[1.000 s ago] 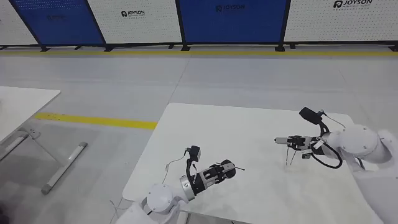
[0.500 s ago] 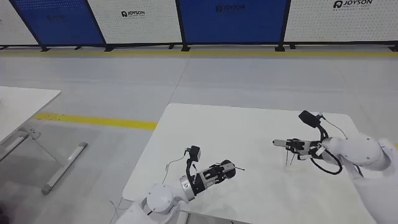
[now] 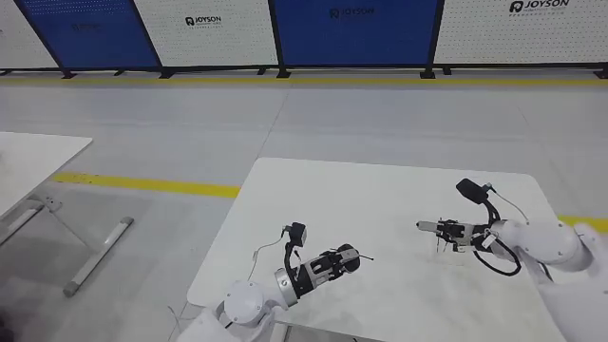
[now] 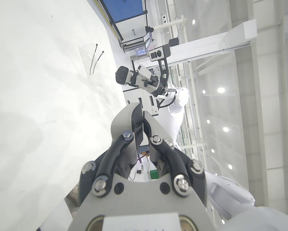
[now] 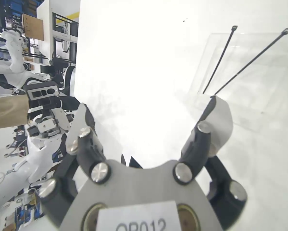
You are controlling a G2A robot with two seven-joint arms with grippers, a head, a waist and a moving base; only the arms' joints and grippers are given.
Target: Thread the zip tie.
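Note:
Two black zip ties point(image 5: 221, 58) point(image 5: 252, 61) lie side by side on a clear sheet point(image 5: 254, 90) on the white table point(image 3: 380, 199). My right gripper point(image 5: 148, 104) hangs open well above the table, one fingertip point(image 5: 216, 106) in its wrist view lining up with the ties' tail ends. In the top view it point(image 3: 425, 225) sits at the table's right, with the ties point(image 3: 439, 240) beneath. My left gripper point(image 3: 350, 256) is near the front left edge, shut on a thin black zip tie point(image 3: 366, 257) that sticks out toward the right arm. The left wrist view has its fingers point(image 4: 139, 118) pressed together.
From the left wrist, the two loose ties point(image 4: 95, 58) and the right gripper point(image 4: 121, 76) lie far across the table. White tabletop lies between the two arms. A second white table point(image 3: 28, 161) stands off to the left, across the floor.
My right gripper has sunk lower toward the two ties on the sheet and shifted slightly toward the table's front. The left arm has kept still.

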